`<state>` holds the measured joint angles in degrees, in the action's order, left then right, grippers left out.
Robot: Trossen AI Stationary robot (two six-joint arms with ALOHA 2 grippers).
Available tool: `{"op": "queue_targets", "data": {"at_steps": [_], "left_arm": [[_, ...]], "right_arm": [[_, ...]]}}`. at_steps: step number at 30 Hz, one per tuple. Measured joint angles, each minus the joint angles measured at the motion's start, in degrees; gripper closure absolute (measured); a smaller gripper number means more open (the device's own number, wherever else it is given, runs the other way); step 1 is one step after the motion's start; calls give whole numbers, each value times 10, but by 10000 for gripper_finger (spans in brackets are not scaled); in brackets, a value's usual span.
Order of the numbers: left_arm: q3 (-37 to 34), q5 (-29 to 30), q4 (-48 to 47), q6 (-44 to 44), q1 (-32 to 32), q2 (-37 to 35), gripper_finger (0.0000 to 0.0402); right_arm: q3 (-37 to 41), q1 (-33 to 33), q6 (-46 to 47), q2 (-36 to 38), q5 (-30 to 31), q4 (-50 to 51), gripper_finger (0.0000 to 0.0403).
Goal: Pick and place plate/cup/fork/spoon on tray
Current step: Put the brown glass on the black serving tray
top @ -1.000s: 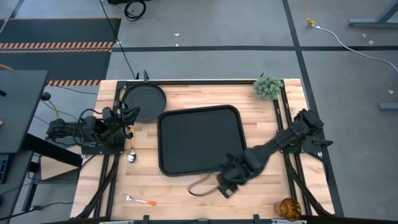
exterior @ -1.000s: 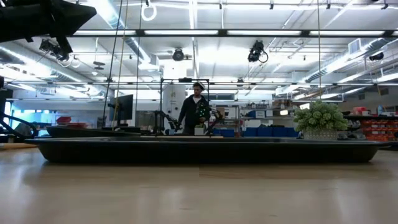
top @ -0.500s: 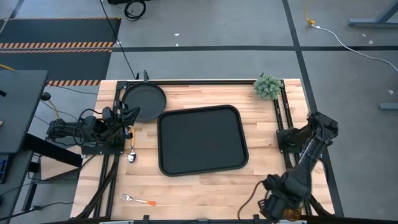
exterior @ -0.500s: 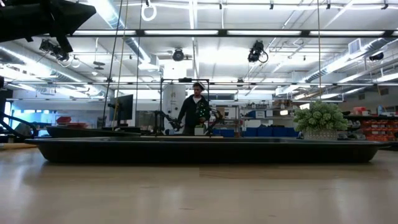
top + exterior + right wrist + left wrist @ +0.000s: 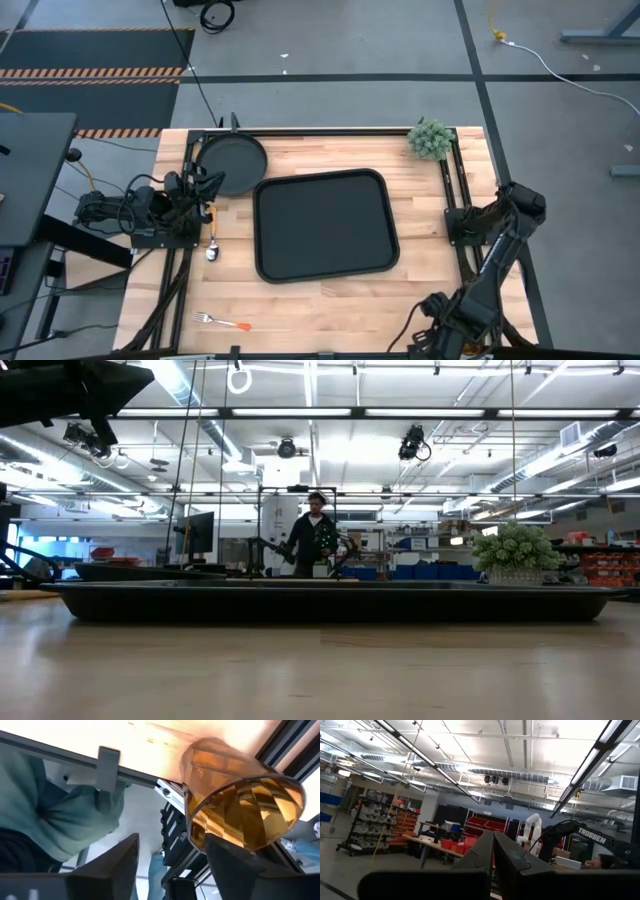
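The black tray [image 5: 320, 225] lies mid-table, its edge showing in the low view [image 5: 330, 603]. The round black plate [image 5: 232, 160] lies at the far left. The spoon [image 5: 212, 246] lies left of the tray and the fork [image 5: 222, 321] near the front edge. The amber cup [image 5: 240, 810] stands on the wood at the near right corner; in the high view my right arm hides it. My right gripper [image 5: 172, 842] is open over it, one finger [image 5: 232, 857] in front of the cup's mouth. My left gripper [image 5: 493, 851] is shut and empty at the left edge [image 5: 212, 182]. My right gripper comes at the cup slanting from above. One finger stands in front of the cup's rim [image 5: 210, 837] and the other stands well off to the side. I cannot tell whether it touches the cup.
A fuzzy green plant ball [image 5: 430, 138] stands at the far right corner and shows in the low view [image 5: 515, 550]. Dark frame rails [image 5: 465, 215] run along the table's sides. A person's teal sleeve [image 5: 55, 820] shows just beyond the near edge. Another person [image 5: 318, 540] stands far behind.
My right gripper has swung from the tray's near right corner toward the table's right and near edges, ending over the cup at the near right corner. The cup, visible a second ago, is now covered by the arm.
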<state>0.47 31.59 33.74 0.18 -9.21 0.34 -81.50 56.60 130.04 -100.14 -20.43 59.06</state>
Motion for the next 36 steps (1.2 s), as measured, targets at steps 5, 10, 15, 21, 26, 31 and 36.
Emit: {"op": "queue_targets", "data": {"at_steps": [5, 10, 15, 21, 26, 31, 36], "left_arm": [[0, 0, 0, 0, 0, 0, 381], [0, 0, 0, 0, 0, 0, 381], [0, 0, 0, 0, 0, 0, 381], [0, 0, 0, 0, 0, 0, 381], [0, 0, -1, 3, 0, 0, 381], [0, 0, 0, 4, 0, 0, 381], [0, 1, 0, 4, 0, 0, 381]], "right_arm": [[21, 3, -1, 0, -8, -14, 138], [48, 3, -12, 0, -10, -22, 140], [92, 3, -12, 0, -22, -58, 154], [131, 2, -12, 0, -22, -100, 177], [135, -7, -22, 0, -26, -101, 233], [135, -23, -55, 0, -37, -102, 337], [135, -44, -99, 0, -41, -102, 384]]}}
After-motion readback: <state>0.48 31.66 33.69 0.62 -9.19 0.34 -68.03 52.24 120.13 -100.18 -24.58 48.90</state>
